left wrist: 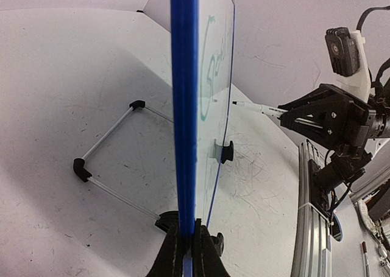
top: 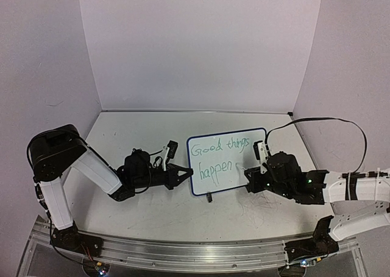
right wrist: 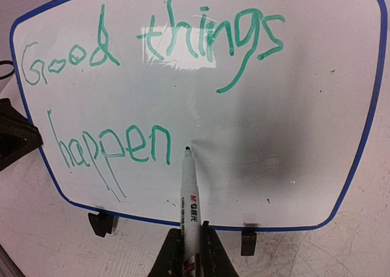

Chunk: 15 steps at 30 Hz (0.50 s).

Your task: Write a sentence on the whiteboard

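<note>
The right claw (right wrist: 190,237) is closed on a marker (right wrist: 189,195), gripped by the barrel with the tip pointing forward, so the claw does not hide the strokes. The tip sits just right of the last "n", on or barely off the surface; I cannot tell which. The sentence (right wrist: 131,148), in green, reads "Good things happen" on two lines, with bare white beside the tip for more. The left claw (left wrist: 186,243) is clamped on the left edge of the whiteboard (left wrist: 183,106). That is likely to brace it against the pen's push, since it stands near upright on small feet (right wrist: 100,223) on the table (top: 122,213).
</note>
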{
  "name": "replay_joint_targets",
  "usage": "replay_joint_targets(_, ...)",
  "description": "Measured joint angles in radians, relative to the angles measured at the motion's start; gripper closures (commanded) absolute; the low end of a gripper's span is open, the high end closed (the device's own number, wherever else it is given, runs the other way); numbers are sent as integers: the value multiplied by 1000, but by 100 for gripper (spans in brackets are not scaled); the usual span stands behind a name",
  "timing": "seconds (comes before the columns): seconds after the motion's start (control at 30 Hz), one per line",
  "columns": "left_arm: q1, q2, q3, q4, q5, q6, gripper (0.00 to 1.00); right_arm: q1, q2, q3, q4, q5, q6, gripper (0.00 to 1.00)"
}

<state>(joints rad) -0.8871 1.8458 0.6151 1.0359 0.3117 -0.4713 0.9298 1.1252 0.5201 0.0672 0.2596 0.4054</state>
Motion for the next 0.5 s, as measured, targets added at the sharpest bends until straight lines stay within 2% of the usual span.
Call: replay_joint_targets(0.5,0,0,0,0,0,0,100,-5,15,3,48,-11,-38,100)
